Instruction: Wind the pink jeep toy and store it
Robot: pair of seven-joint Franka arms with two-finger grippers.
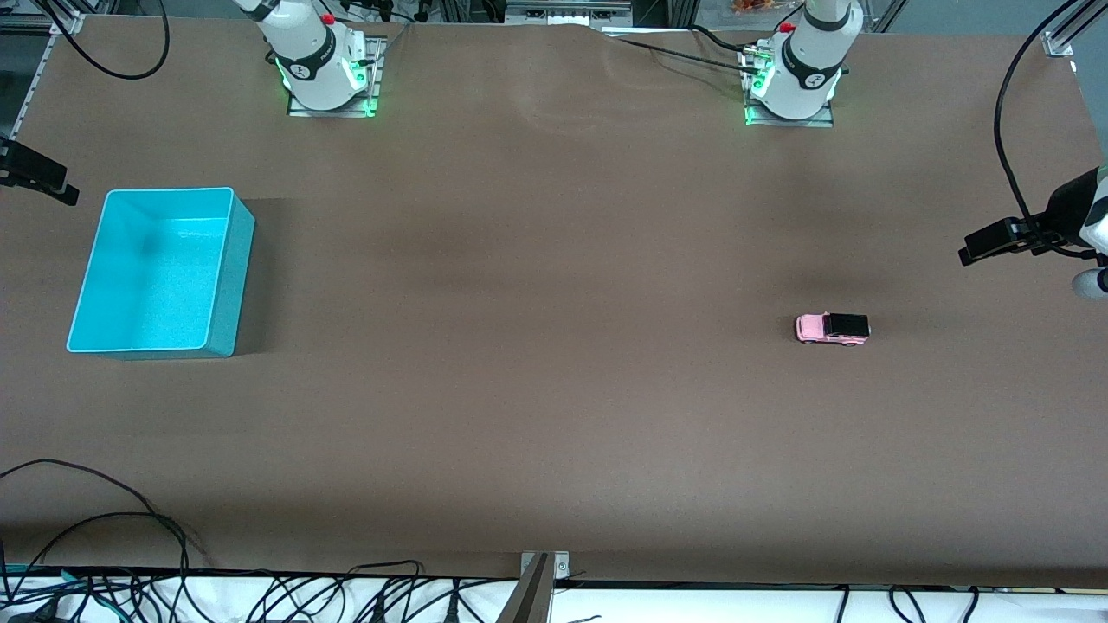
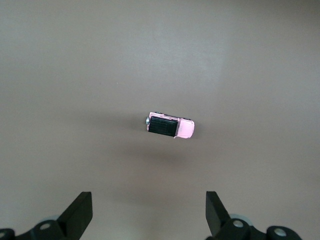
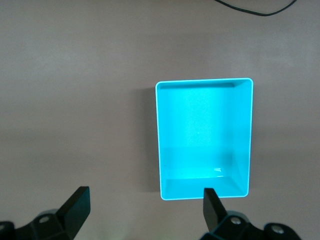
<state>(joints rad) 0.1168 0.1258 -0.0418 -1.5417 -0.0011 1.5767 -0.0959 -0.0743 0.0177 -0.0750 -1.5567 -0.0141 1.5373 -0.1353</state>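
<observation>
Pink jeep toy [image 1: 832,329]: lower right of front view, on the counter [image 1: 537,346].
Handling: probably light, rigid, slick — pinch its flat sides.
Left gripper [image 2: 150,220]: open, above jeep.
Right gripper [image 3: 145,215]: open, over teal bin [image 3: 159,140] — waiting.

table [image 1: 554,389]: brown matte cover, slight wrinkle at the edge by the bases
cables [image 1: 260,593]: black tangle on a white strip along the edge nearest the front camera
light: even overhead, soft shadows
frame [image 1: 52,35]: metal rails at corners
</observation>
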